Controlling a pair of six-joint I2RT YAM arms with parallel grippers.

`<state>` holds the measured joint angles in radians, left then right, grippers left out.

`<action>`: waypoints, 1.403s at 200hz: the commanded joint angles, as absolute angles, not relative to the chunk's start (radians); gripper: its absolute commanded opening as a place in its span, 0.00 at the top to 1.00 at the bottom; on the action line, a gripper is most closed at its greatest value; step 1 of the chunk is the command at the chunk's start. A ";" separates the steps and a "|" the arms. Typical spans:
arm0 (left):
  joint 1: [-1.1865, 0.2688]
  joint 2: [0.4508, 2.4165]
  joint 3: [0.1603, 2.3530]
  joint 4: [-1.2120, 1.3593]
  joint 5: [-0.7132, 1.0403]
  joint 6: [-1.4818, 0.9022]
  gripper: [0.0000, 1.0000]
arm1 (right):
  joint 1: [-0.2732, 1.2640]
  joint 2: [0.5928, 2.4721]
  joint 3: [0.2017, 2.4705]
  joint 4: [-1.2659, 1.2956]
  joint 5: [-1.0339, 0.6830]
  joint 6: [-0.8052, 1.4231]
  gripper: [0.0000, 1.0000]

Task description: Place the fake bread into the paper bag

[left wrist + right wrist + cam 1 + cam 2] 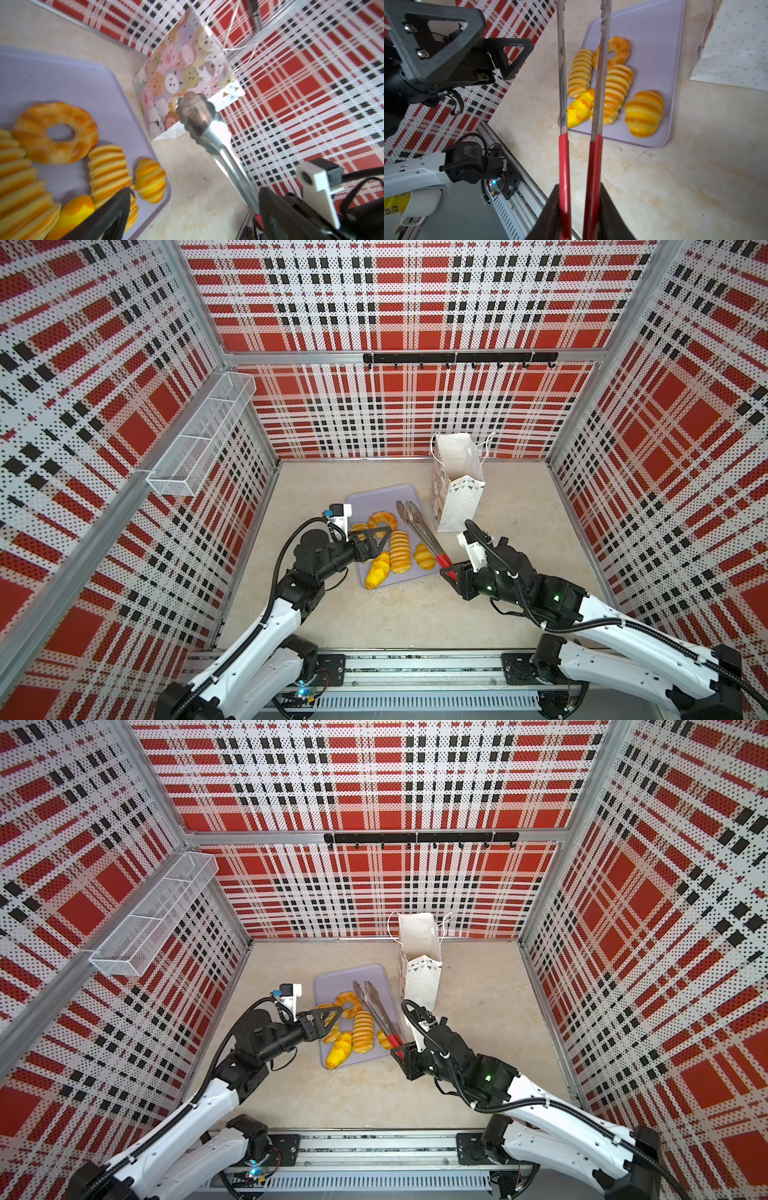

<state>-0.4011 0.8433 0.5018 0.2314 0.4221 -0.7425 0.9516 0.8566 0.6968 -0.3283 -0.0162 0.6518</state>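
Pinching tongs (419,531): right pincer (451,572) | left pincer (380,545) spread above fake bread (400,551)

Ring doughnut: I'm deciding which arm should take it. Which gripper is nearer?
Left. The left gripper hangs open over the tray, its tip at the ring doughnut. The right gripper sits by the tray's near corner, shut on the tongs.

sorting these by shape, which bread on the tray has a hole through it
The ring doughnut, farthest back on the tray; the rest are solid ribbed loaves and buns.
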 commanded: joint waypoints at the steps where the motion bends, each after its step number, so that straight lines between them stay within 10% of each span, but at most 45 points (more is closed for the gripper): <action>1: -0.417 0.830 0.488 0.401 0.412 -0.776 0.02 | 0.941 0.855 0.674 -0.054 -0.069 0.629 0.72; 168: -0.454 0.944 0.619 0.592 0.529 -0.751 0.01 | 0.808 1.110 0.724 0.445 -0.373 0.681 0.76; 280: -0.410 1.059 0.671 0.637 0.590 -0.698 0.22 | 0.767 1.338 0.797 0.770 -0.562 0.818 0.78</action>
